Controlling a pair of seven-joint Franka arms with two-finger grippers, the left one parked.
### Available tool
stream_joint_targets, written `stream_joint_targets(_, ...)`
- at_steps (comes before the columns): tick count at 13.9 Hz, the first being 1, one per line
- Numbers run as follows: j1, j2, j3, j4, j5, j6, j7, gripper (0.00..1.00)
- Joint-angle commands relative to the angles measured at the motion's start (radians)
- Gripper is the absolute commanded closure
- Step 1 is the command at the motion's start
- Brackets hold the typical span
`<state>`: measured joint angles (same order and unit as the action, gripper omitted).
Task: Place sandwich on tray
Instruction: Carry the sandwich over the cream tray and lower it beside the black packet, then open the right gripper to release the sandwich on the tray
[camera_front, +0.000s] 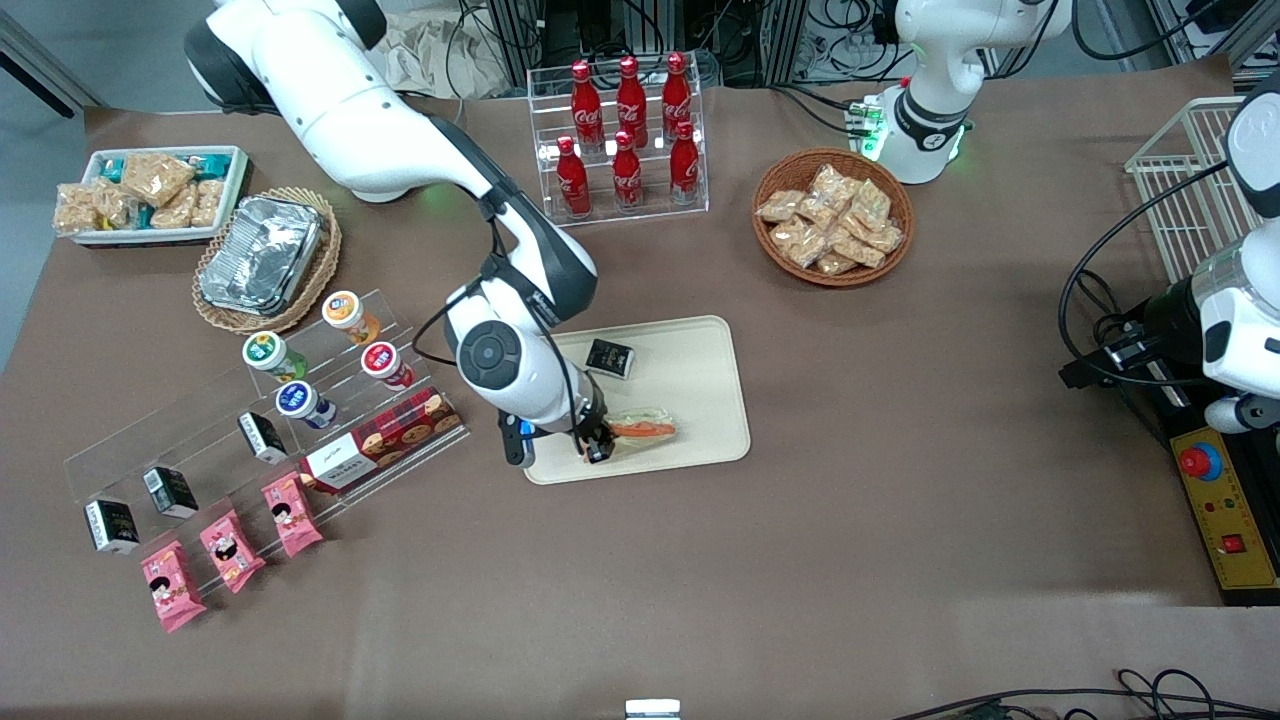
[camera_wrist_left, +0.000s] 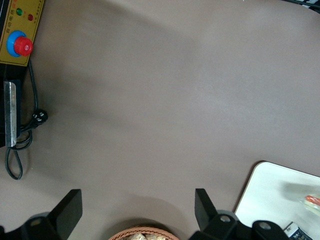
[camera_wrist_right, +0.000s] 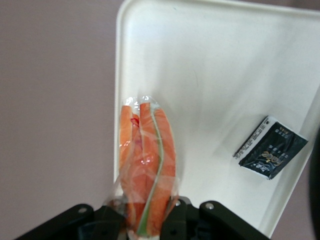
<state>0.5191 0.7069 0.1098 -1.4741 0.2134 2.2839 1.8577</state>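
- In the front view, we are seeing the right arm's gripper (camera_front: 597, 446) reaching down over the tray's (camera_front: 700, 390) edge nearest the front camera. It is pinching the end of the sandwich (camera_front: 642, 427), which is hanging above the tray close to that nearer rim. A small black packet (camera_front: 610, 358) is sitting on the tray, farther from the camera than the sandwich and apart from it.
- In the left wrist view, we are catching only a corner of the tray (camera_wrist_left: 265, 195) on the brown table (camera_wrist_left: 160, 100), with an orange blur of the sandwich (camera_wrist_left: 312, 200) at the frame's edge.
- In the right wrist view, we are looking along the sandwich (camera_wrist_right: 147, 165), its orange and green filling showing through clear wrap. The fingers (camera_wrist_right: 172, 220) are pressing against its sides, so the gripper (camera_wrist_right: 146, 222) is clamping it. The sandwich is hanging above the tray near its rim, and the black packet (camera_wrist_right: 271, 154) is resting well apart from it.
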Motion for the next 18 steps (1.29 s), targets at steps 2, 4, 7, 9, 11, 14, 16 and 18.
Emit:
stream_joint_targets(2, 0.018, 0.025, -0.010, 0.023, 0.027, 0.008, 0.043, 1.00)
stream_joint_targets(4, 0.018, 0.037, -0.010, 0.023, 0.024, 0.009, 0.043, 1.00)
stream_joint_targets(7, 0.021, 0.055, -0.013, 0.023, 0.020, 0.022, 0.043, 1.00)
stream_joint_targets(9, 0.030, 0.057, -0.013, 0.023, 0.006, 0.023, 0.038, 1.00)
stream_joint_targets(11, 0.038, 0.060, -0.015, 0.023, 0.000, 0.028, 0.037, 1.00)
stream_joint_targets(14, 0.039, 0.074, -0.015, 0.023, -0.002, 0.054, 0.041, 0.61)
stream_joint_targets(16, 0.047, 0.074, -0.016, 0.023, -0.035, 0.054, 0.029, 0.39)
stream_joint_targets(18, 0.045, 0.071, -0.015, 0.023, -0.127, 0.052, 0.028, 0.31)
